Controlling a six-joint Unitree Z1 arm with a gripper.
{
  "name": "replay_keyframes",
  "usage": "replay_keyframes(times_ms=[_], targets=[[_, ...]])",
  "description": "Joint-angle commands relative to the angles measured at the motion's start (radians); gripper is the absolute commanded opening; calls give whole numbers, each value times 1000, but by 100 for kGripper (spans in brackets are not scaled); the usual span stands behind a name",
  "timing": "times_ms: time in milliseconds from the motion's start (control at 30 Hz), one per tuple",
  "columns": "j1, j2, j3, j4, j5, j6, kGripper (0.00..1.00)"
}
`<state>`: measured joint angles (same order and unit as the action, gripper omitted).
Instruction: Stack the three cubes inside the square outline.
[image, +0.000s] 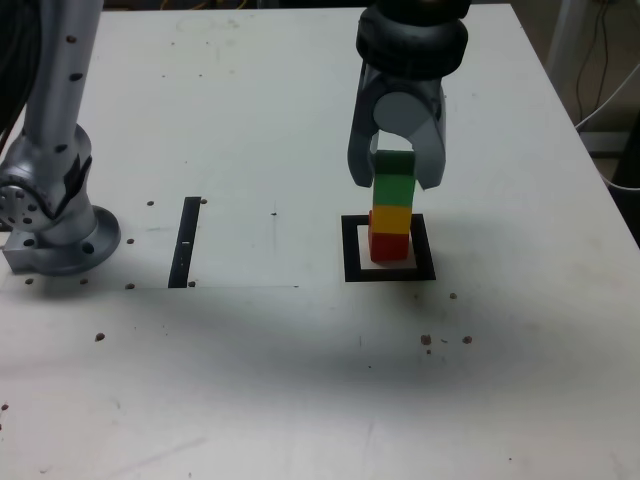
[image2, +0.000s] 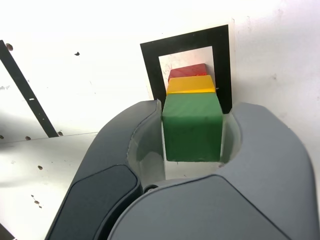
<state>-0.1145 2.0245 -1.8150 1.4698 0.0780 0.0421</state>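
Green matte cube seated between the jaws of the grey claw, topping a yellow matte cube and, lowest, a red matte cube. All three stacked straight below the claw, standing on the white centre of the flat black square outline. Jaws flanking the green cube closely on both sides; thin slivers of gap apparent in the wrist view, so possibly just parting, though release or light pinch cannot be told for sure. Stacking seemingly done. Left, by judgement: spreading fully and lifting clear without nudging the tower. Narrow black strip well apart, untouched.
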Motion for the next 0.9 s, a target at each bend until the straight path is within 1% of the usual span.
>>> replay_keyframes(times_ms=[0,167,300,467,633,733,867], targets=[[-1,-5,5,2,0,-1,98],[0,-36,16,8,9,-16,99],[-1,-88,34,11,16,-24,99],[-1,-205,91,15,22,-25,99],[0,-340,198,33,30,-22,99],[0,-404,307,39,16,-21,99],[-1,-446,468,18,-12,-21,99]])
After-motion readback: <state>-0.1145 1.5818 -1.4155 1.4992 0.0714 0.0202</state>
